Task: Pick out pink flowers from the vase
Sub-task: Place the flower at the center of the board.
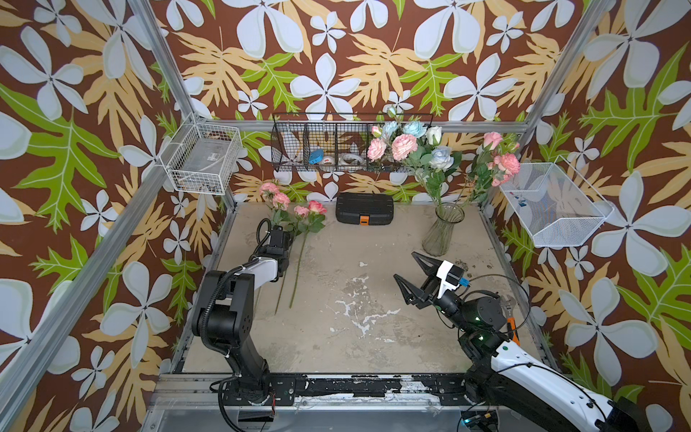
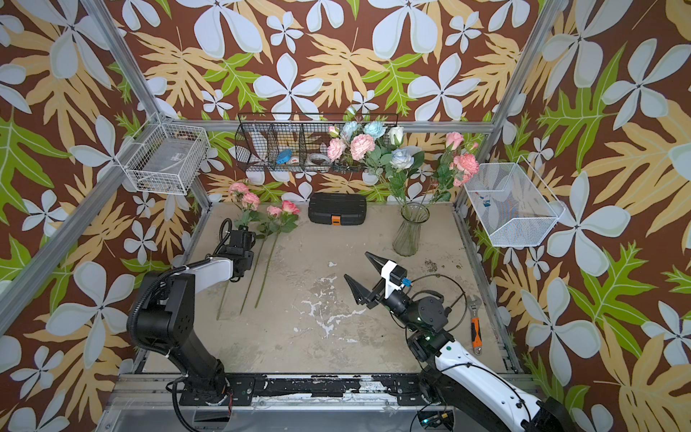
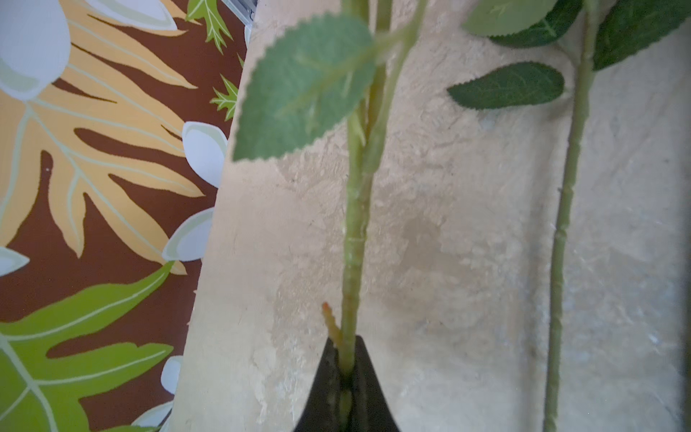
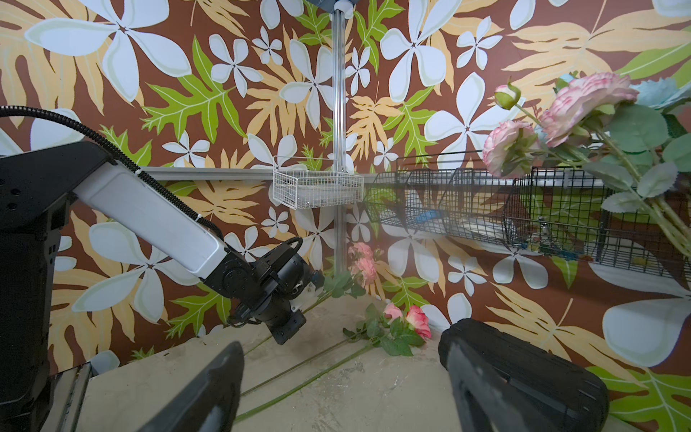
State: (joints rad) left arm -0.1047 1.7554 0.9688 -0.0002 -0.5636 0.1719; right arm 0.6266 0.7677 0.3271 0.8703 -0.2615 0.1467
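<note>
**Vase sits just ahead of my right arm; my left is tied up at the far-left edge.**

My right end effector (image 1: 404,264) hangs with its jaws spread wide and empty, pointing toward the back wall. The clear ribbed glass vase (image 1: 441,232) stands upright near it, ahead and a little to its right, on the mottled beige surface (image 1: 336,291). The pink ruffled artificial flowers (image 1: 404,146) in the vase rise high above the rim among pale blue and white roses (image 1: 441,157), their thin stems running steeply upward. A second pink spray (image 1: 504,164) leans toward the right wall. My left end effector (image 3: 346,359) is clamped on the thin green stem (image 3: 353,262) of a pink flower beside other pink roses (image 1: 310,209) laid out on the surface, well apart from the vase. I judge the right arm should take the next stem, from the side, above the rim.
</note>
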